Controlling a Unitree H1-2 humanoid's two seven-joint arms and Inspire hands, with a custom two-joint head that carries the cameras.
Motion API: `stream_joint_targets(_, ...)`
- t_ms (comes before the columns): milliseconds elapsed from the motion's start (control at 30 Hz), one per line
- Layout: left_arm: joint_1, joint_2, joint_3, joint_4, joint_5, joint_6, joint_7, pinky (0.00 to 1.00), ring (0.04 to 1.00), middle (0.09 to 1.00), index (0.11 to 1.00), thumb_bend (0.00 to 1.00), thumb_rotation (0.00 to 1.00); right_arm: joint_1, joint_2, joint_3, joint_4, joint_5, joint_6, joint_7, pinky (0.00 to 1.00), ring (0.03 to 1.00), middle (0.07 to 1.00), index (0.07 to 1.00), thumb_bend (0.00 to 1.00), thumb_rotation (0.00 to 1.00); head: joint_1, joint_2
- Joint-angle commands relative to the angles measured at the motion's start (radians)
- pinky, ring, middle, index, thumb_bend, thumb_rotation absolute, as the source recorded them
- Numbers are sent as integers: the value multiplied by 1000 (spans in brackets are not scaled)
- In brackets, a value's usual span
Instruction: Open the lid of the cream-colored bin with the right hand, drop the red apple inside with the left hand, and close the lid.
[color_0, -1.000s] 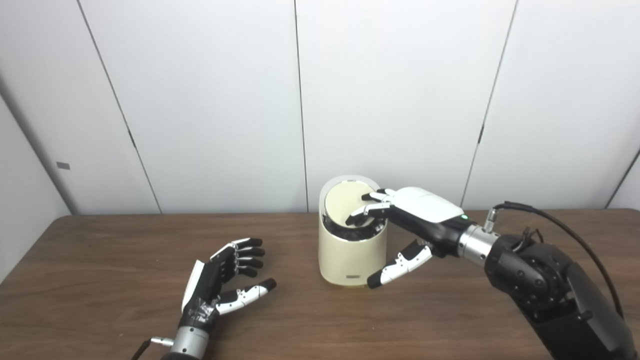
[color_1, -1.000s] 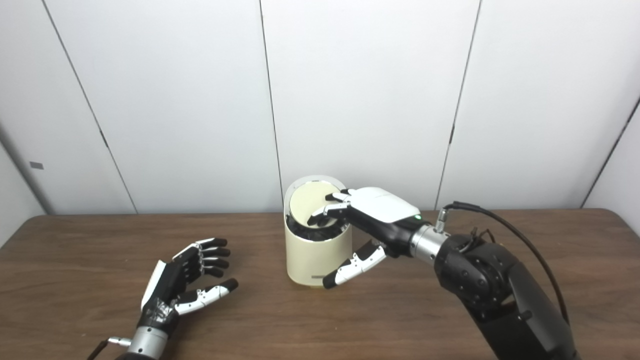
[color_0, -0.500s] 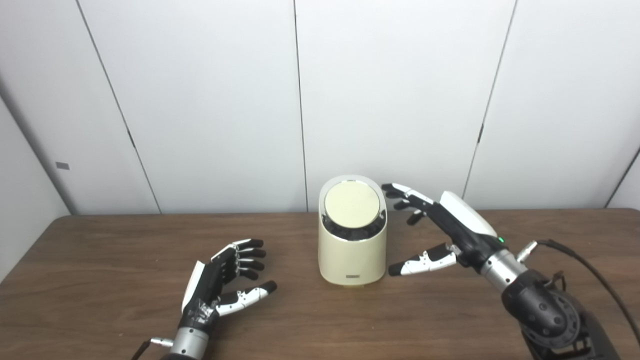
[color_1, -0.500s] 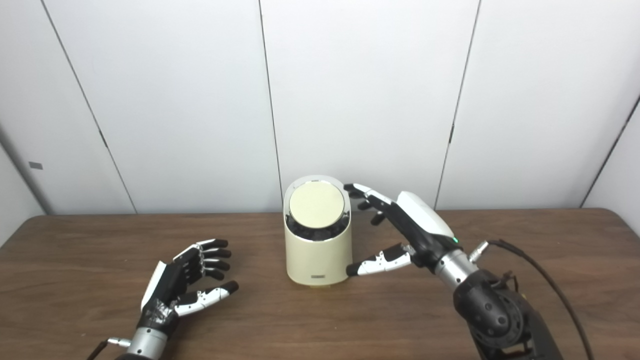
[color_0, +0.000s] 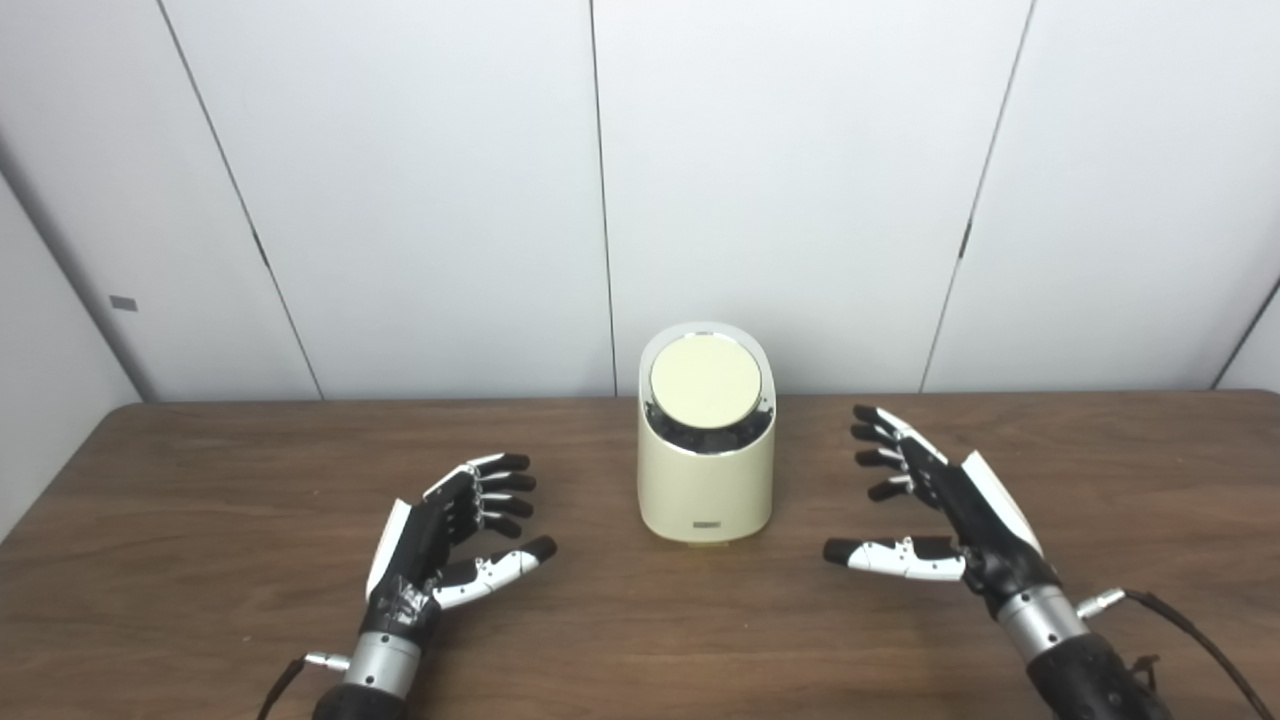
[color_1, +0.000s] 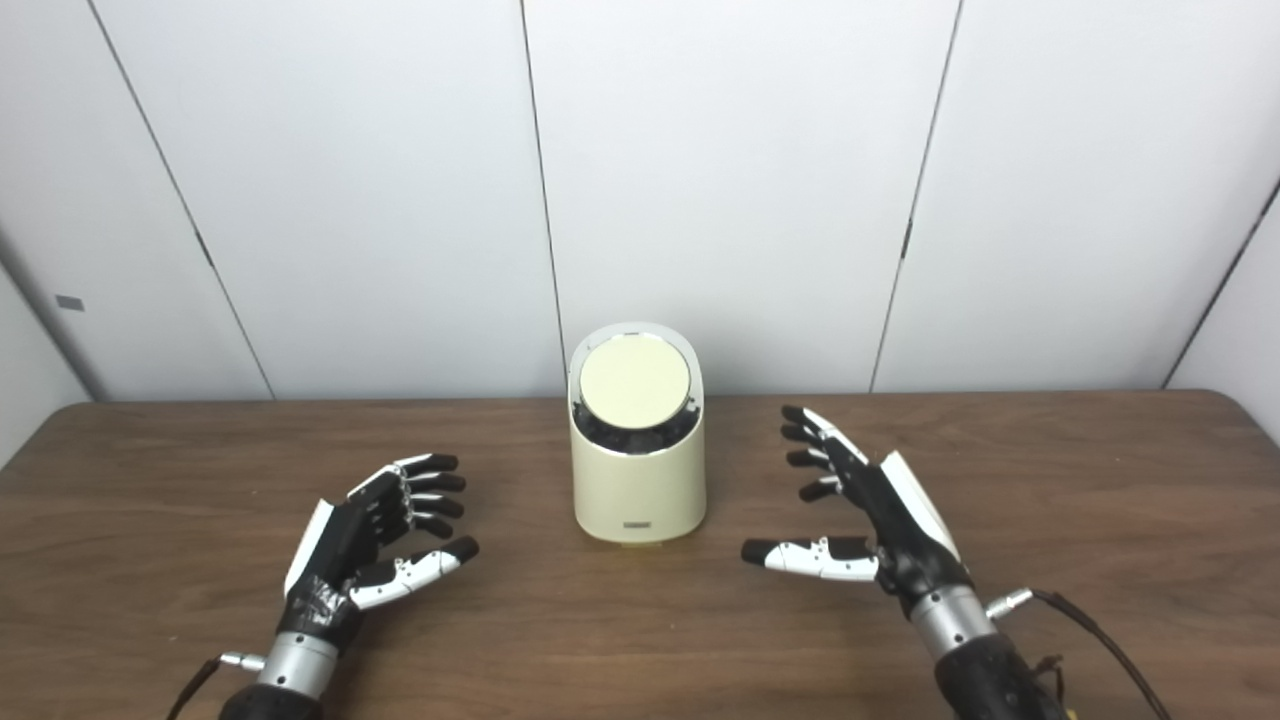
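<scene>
While the lid (color_0: 705, 381) sits flat atop the bin (color_0: 706, 487), we see both spread, empty hands flanking it: left hand (color_0: 440, 545), right hand (color_0: 935, 510) about equally near.

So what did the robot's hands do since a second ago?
The right hand let go of the lid, which stayed shut, and pulled back to the table, open, right of the bin. The camera shifted slightly. The left hand stayed open in place; the bin didn't move.

Lab-like room, bare white wall panels (color_0: 780, 180), wooden table (color_0: 200, 520)
</scene>
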Motion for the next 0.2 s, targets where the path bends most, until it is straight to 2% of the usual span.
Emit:
stream_joint_targets(0, -8, 4, 4, 12, -6, -31, 2, 538, 617, 697, 754, 734, 98, -24, 0, -15, -24, 40, -56, -27, 663, 814, 881, 914, 715, 325, 1, 1)
stream_joint_targets(167, -10, 2, 5, 6, -13, -27, -2, 534, 615, 699, 756, 731, 91, -4, 4, -14, 2, 56, -77, -41, 696, 817, 880, 909, 705, 250, 3, 1)
